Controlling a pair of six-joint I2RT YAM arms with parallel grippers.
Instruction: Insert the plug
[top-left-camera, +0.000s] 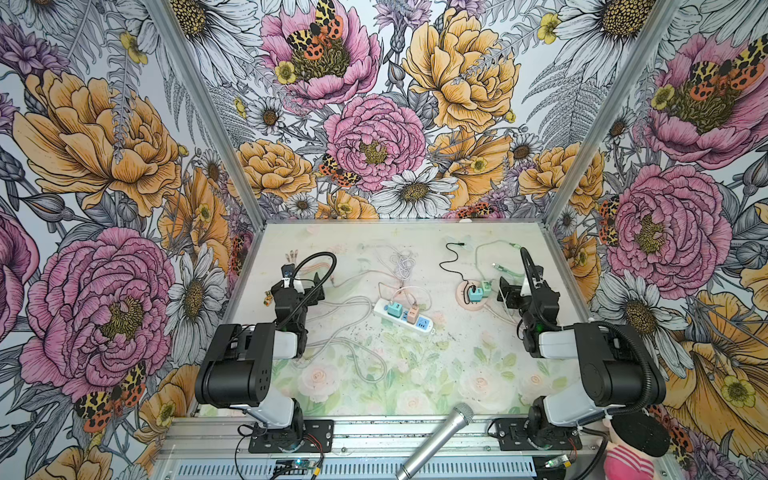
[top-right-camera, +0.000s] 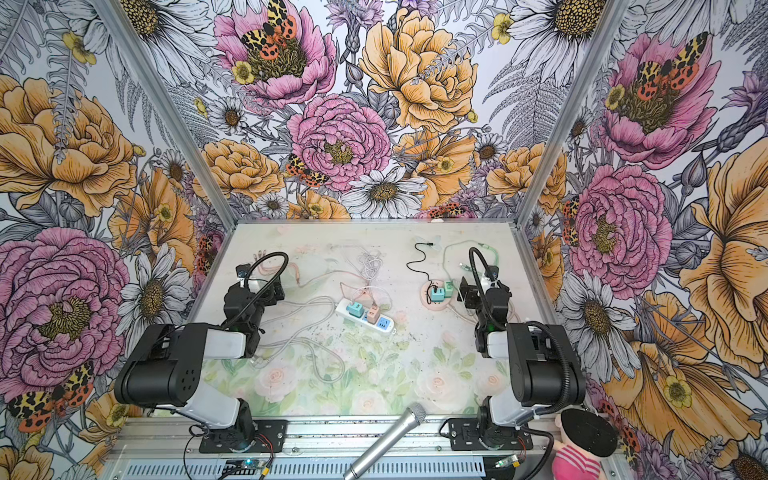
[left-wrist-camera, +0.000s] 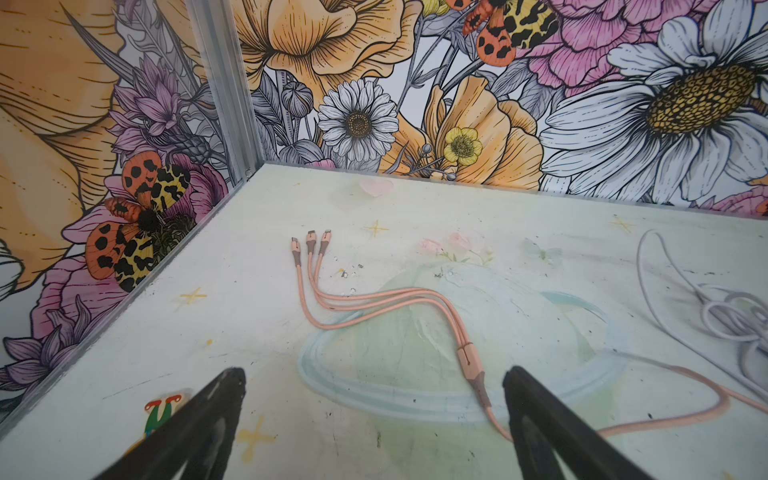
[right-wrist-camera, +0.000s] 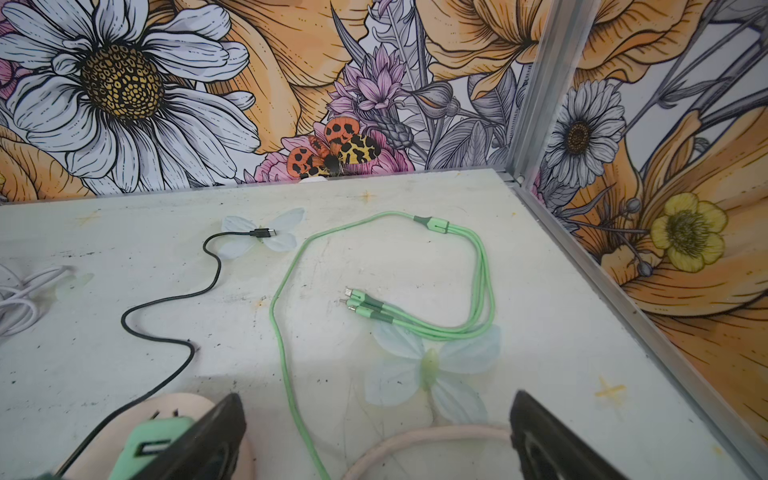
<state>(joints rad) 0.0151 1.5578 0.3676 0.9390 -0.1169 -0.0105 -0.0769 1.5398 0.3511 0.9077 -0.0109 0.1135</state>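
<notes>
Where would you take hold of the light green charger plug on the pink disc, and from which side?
Grip the light green charger plug across its boxy body's flat sides, coming down from above with the open right pincer, I'd judge. Its two prongs stick out of one end and must stay free.

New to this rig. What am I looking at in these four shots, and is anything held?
Two tabletop robot arms in a flower-papered booth. Two pictures look down from one overhead stereo camera; two come from wrist cameras. On the table lie a power strip with two chargers plugged in, a pink disc bearing two other chargers, plus a pink cable, green cable, black cable and white cable. Left fingers and right fingers stand open, holding nothing.
</notes>
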